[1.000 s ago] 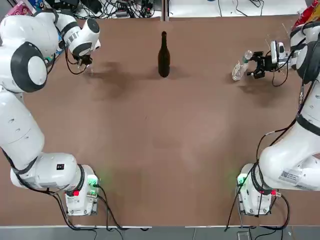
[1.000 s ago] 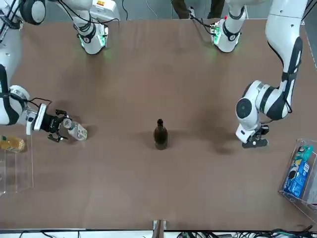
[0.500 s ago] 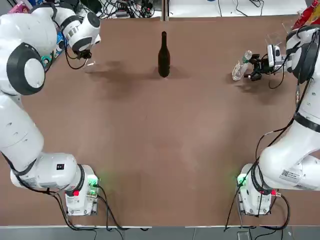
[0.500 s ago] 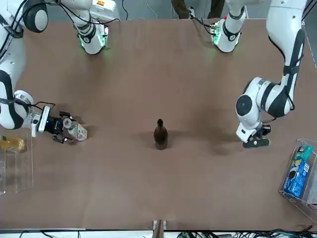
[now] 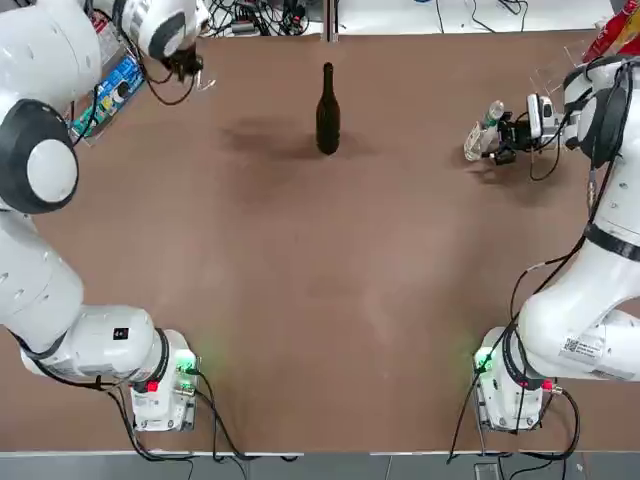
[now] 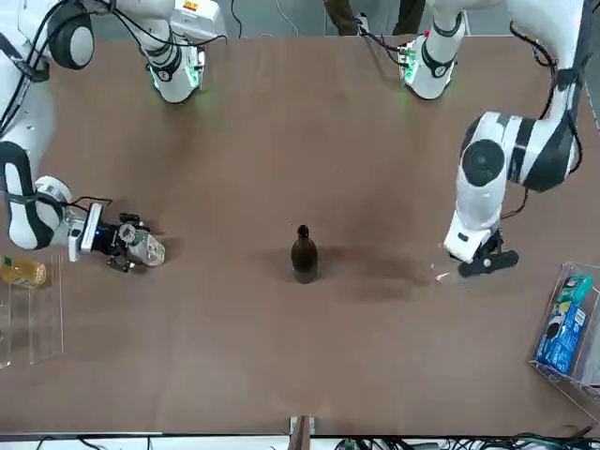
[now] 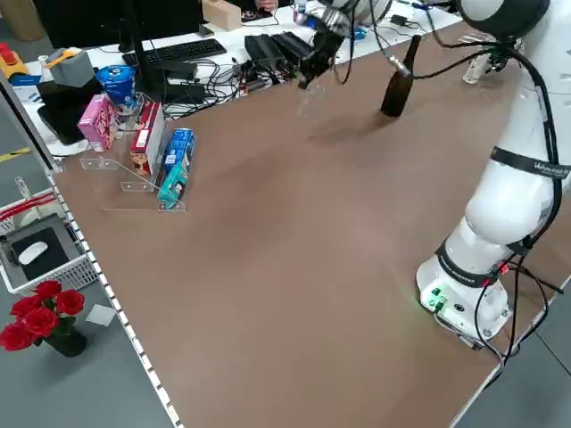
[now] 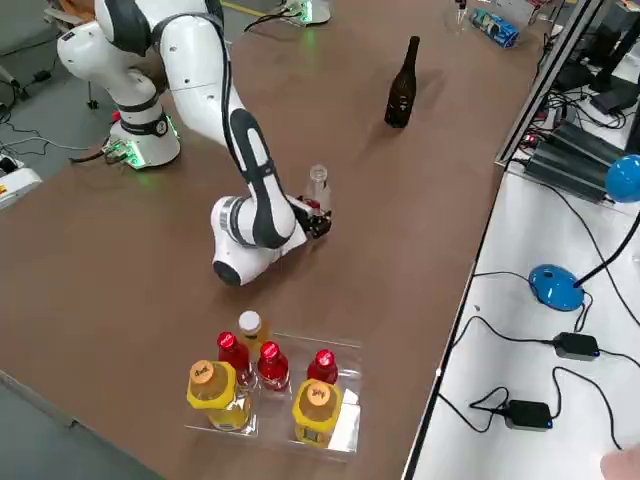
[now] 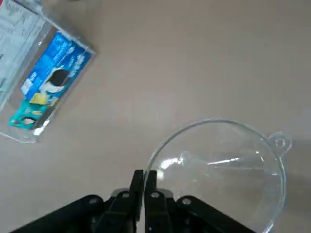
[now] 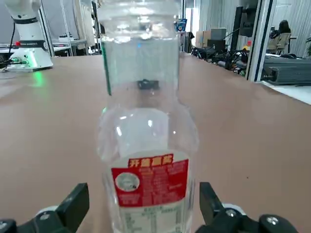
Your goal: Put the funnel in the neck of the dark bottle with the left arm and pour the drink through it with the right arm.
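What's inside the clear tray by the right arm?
In the right side view, the tray holds red-capped bottles, yellowish bottles and one with a white cap. The bottles hide most of the tray's floor, so anything small lying there can't be seen.

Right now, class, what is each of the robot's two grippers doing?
Left gripper: jaws closed on the rim of the clear round funnel.
Right gripper: jaws open around the clear plastic bottle, not gripping.

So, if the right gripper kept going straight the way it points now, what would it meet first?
Probably the clear bottle: it stands between the open fingers of the right gripper, though how deep it sits is hard to judge.
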{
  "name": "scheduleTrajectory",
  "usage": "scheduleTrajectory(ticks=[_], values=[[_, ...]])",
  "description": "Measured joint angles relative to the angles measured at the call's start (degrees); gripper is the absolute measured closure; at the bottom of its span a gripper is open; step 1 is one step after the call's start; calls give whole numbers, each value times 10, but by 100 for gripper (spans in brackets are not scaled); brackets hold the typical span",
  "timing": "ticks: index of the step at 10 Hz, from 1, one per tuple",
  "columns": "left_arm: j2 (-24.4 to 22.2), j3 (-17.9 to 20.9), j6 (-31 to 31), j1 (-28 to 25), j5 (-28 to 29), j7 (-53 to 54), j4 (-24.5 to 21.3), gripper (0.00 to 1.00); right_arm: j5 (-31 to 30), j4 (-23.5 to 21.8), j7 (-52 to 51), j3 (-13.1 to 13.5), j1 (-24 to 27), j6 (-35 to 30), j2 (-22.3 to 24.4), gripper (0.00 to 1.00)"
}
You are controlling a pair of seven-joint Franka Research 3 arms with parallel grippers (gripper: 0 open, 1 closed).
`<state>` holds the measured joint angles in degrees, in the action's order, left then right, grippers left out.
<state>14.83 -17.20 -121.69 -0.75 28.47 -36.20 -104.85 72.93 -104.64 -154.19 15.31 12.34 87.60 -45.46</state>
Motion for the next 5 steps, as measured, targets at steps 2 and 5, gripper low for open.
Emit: scheduleTrajectory(ticks=[2, 5], values=[[-4, -39, 39, 0, -103, -4, 77, 95, 5, 1, -1, -7, 0, -1, 0, 0], [-6, -89, 109, 3, -191, -75, 174, 95, 9, 2, -2, -11, -2, -1, -2, 7]])
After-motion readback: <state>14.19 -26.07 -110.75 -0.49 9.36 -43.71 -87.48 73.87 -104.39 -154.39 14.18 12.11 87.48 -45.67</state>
